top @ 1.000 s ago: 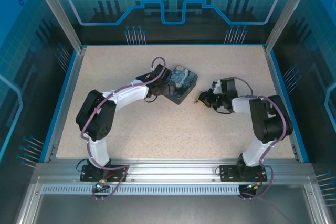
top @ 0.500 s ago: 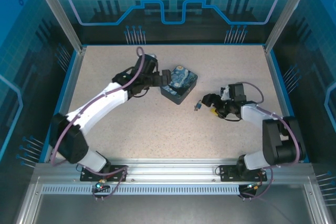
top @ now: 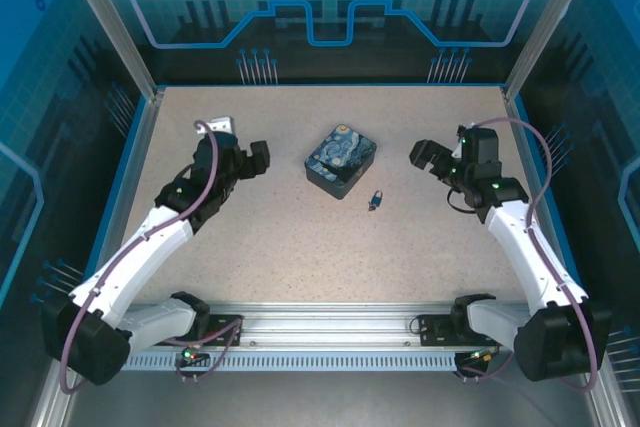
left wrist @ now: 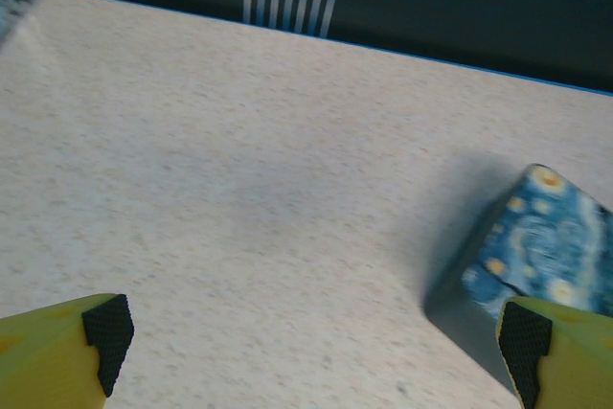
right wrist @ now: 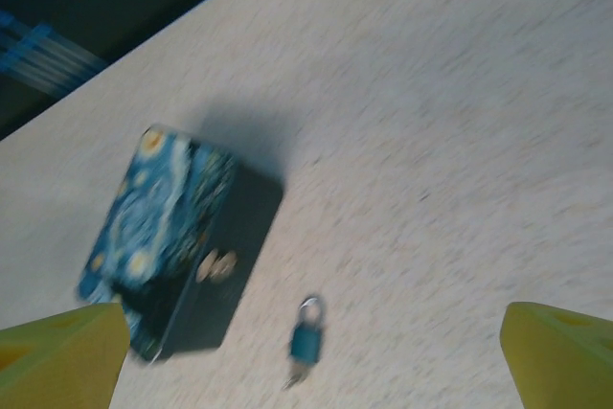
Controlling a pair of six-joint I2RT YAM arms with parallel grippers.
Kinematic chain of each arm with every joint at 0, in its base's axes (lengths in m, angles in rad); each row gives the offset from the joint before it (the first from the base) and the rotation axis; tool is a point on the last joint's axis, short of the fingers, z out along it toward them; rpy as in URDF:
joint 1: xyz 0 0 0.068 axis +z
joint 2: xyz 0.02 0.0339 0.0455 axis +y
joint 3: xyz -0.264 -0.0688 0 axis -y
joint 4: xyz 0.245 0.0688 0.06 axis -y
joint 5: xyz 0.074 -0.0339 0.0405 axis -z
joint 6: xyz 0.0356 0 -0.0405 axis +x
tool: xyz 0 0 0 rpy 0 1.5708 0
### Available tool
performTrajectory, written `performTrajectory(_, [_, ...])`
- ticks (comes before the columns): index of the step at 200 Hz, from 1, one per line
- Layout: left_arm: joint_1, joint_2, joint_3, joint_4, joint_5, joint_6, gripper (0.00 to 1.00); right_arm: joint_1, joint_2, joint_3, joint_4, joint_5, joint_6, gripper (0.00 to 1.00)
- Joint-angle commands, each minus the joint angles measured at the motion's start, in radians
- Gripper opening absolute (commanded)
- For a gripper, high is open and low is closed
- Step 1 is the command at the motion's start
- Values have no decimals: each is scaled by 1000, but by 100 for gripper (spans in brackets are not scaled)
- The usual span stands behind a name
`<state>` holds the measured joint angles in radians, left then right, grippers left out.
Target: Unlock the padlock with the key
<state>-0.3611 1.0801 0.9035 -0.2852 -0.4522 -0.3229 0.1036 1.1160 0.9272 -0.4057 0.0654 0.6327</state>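
The padlock [top: 374, 200] is a tiny bluish lock lying flat on the speckled table, just right of and nearer than the painted box. In the right wrist view the padlock [right wrist: 306, 340] shows a silver shackle on top. The key [right wrist: 296, 376] is a thin golden sliver sticking out of its bottom. The blur hides whether the shackle is sprung. My right gripper [top: 428, 159] hangs open to the right of the lock, well apart from it, and its yellow fingertips [right wrist: 67, 356] frame the view. My left gripper [top: 256, 158] is open too, left of the box.
The Starry Night box [top: 341, 159] stands at the table's middle back, also seen as the box [left wrist: 548, 241] and the box [right wrist: 163, 237]. Blue rails [top: 530, 187] edge the table [top: 300, 237]. Bare tabletop lies in front of the lock.
The right gripper opened and let go of the padlock and key, then drew back to the right. The left arm pulled away from the box to the left. The lock now lies free.
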Motion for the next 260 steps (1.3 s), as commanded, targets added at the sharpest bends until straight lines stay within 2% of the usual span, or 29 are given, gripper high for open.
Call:
performTrajectory(1, [47,-44,-126,235,-93,137,99,-8,40,-18,64,280,-103,100])
performTrajectory(30, [142,-38,-279,401,-93,180,99,3,139,-41,211,455,-302,100])
performTrajectory(61, [231,55,-373,586,-99,234,99,1,217,-191,486,479,-399,100])
performTrajectory(89, [277,168,-460,807,-35,264,99,1,270,-300,735,462,-483,100])
performTrajectory(106, [284,254,-511,980,-1,268,99,-20,297,-368,847,385,-493,100])
performTrajectory(117, [288,314,-553,1126,25,274,99,-27,320,-456,1017,330,-512,100])
performTrajectory(122, [289,345,-567,1184,31,280,99,-23,322,-495,1113,284,-542,100])
performTrajectory(130, [290,388,-572,1242,34,288,99,-24,316,-523,1139,180,-576,100])
performTrajectory(143, [292,399,-536,1158,120,301,99,-39,398,-574,1346,91,-613,99])
performTrajectory(146, [292,415,-529,1168,132,308,99,-45,407,-567,1329,83,-612,100])
performTrajectory(154, [297,475,-536,1245,167,322,99,-64,373,-510,1149,40,-589,100])
performTrajectory(159, [304,494,-546,1295,175,326,99,-66,382,-516,1211,35,-591,100])
performTrajectory(163, [308,483,-538,1250,179,311,99,-66,396,-531,1248,34,-595,100])
performTrajectory(169, [319,460,-524,1184,199,296,99,-64,383,-520,1192,38,-592,99])
performTrajectory(181, [339,474,-531,1226,236,292,99,-59,389,-521,1211,45,-598,100])
performTrajectory(199, [341,472,-532,1221,239,292,99,-5,386,-514,1193,168,-617,100])
performTrajectory(260, [340,469,-530,1214,239,291,99,-18,388,-508,1184,130,-614,100])
